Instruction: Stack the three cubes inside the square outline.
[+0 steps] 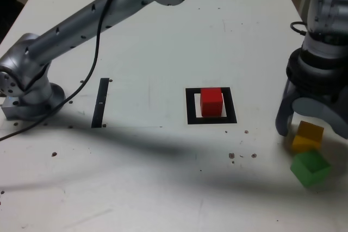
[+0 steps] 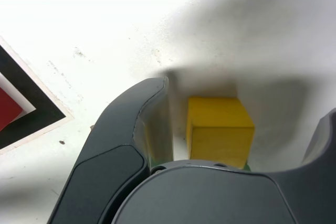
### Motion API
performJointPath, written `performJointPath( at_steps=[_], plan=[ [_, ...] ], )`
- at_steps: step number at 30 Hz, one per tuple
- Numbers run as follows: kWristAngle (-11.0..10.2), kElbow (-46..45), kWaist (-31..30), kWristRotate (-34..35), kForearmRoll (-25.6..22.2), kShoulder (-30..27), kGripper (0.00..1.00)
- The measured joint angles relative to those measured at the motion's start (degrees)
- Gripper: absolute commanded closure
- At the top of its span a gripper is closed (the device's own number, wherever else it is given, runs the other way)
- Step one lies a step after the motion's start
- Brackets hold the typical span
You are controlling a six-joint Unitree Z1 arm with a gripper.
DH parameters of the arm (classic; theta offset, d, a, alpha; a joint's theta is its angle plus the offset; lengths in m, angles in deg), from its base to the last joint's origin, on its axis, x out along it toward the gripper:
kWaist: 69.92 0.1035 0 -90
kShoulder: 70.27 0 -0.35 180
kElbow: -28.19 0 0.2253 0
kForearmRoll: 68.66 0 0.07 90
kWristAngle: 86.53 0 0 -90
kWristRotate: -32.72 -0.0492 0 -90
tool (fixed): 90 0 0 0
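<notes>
**One cube down, two to go: gripper poised over the yellow one**

The red cube (image 1: 211,101) already sits inside the square outline (image 1: 191,106), covering most of its white centre, so the base of the stack looks done. The other two are not yet stacked. The yellow cube (image 1: 308,136) and the green cube (image 1: 310,167) lie close together, well off toward the exterior view's right, the green one nearer the camera and turned at an angle. Whether they touch I cannot tell.

The gripper (image 1: 312,126) hangs over the yellow cube with its jaws spread wide, one on either side. In the wrist view the yellow cube (image 2: 219,131) stands between the jaws with a gap showing on both sides, so nothing is grasped yet. My guess is that closing on yellow comes next, then green.

The cubes are plain, solid-coloured blocks with crisp edges and matt faces, all of like size. The outline is a flat thick black frame, roughly twice as wide as the cube inside it. The table (image 1: 163,36) is a white matt board, scuffed and dotted with small dark specks, and a thin black strip (image 1: 100,102) lies on it. The gripper's fingers (image 2: 126,145) are dark, smooth and curved; the arm (image 1: 81,17) is silvery grey.
</notes>
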Motion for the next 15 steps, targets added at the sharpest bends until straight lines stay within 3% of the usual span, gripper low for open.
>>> performJointPath(
  at_steps=[5,12,15],
  plan=[
    [0.08,0.64,0.00,0.91,-0.47,0.59,0.27],
    [-0.93,1.78,-0.44,1.63,-0.75,1.52,0.65],
    [-1.34,2.30,-0.87,1.57,-0.57,1.74,0.73]
  ],
)
